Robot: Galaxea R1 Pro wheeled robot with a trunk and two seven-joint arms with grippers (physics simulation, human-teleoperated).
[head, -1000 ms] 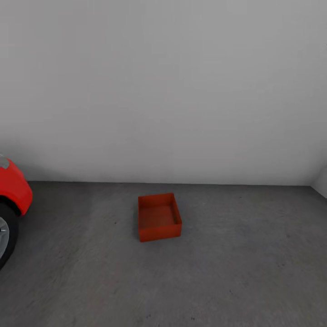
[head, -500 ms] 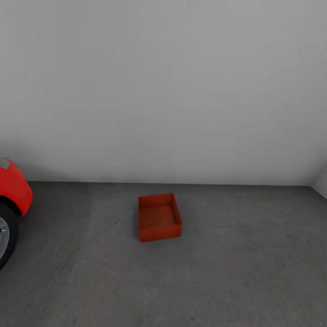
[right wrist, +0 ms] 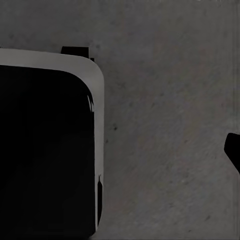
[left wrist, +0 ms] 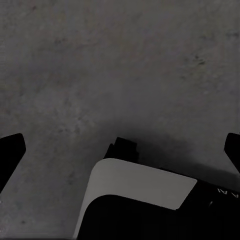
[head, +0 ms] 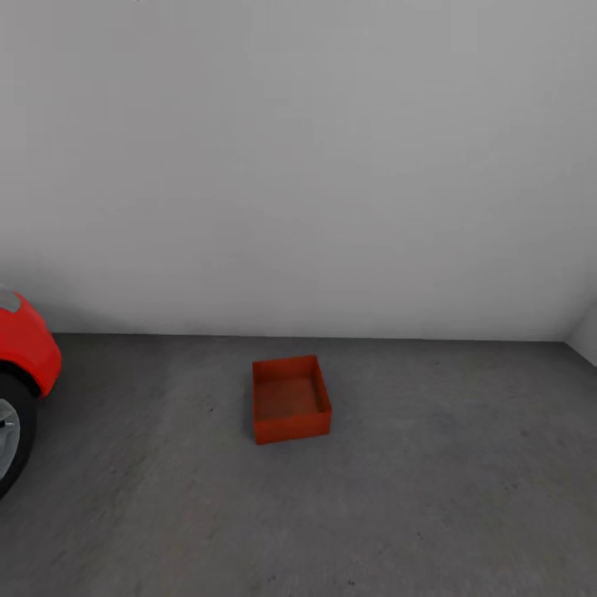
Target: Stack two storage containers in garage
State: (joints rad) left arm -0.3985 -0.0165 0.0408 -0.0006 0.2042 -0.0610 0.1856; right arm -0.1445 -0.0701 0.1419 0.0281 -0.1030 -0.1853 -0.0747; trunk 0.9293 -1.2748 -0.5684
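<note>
Here, storage container on floor, left end effector apart

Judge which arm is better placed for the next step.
Left, barely: the left gripper is visibly open over the floor; the bin sits centred ahead, favouring neither.

Matte orange-red plastic container on rough grey concrete floor; glossy red car.

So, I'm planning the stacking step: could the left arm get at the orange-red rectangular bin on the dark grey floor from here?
Probably not yet. The orange-red rectangular bin sits well ahead on the dark grey floor, near the white wall, and nothing blocks the way. The left pincer hangs open over bare floor.
</note>
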